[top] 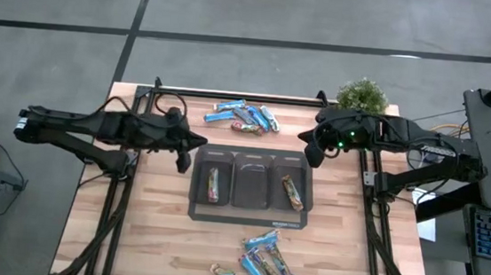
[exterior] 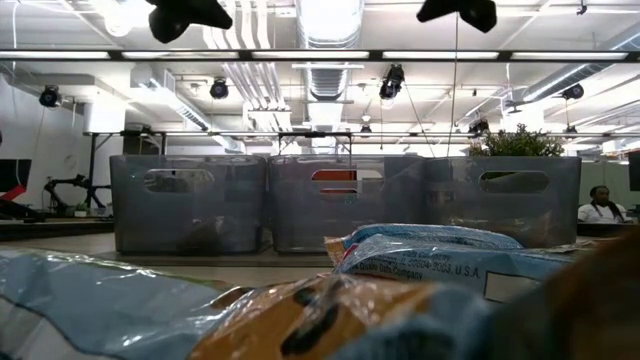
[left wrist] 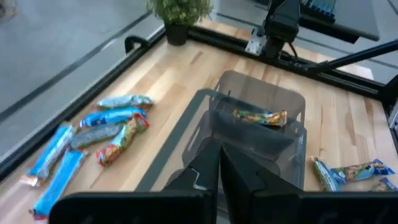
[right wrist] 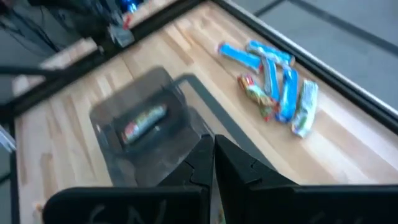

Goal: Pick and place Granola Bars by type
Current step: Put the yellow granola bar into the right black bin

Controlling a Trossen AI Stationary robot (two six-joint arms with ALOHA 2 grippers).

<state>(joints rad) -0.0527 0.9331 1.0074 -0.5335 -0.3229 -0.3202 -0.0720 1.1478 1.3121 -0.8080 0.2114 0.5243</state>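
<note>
My left gripper [top: 202, 142] hangs above the table with its fingers pressed together, nothing between them, just off the left end of the grey three-compartment tray [top: 249, 214]. My right gripper [top: 309, 152] is pinched shut and empty too, hovering over the tray's far right corner.

Below and ahead of my left fingers [left wrist: 205, 171], the tray's nearest compartment holds one red-and-green wrapped bar [top: 213, 184]. The middle compartment shows nothing inside. The compartment closest to my right gripper holds one orange-brown bar [top: 291, 192], lying at a slant.

Beyond both grippers, toward the far edge of the table, sits a loose cluster of Granola Bars [top: 244, 116]: several light blue, one pale, one red-and-green, touching and overlapping. A second heap of bars [top: 260, 263] lies on the near side of the tray, well apart from both my grippers, mixed blue and orange-brown wrappers piled across each other.

Writing: on a pale wrapper close to the low camera [exterior: 440, 262] I can read "U.S.A." at the end of a blurred line; the rest is too soft to make out. The tray's near wall carries a small white label I cannot read.

A potted plant [top: 361, 95] stands at the far right corner, just beyond my right wrist.
</note>
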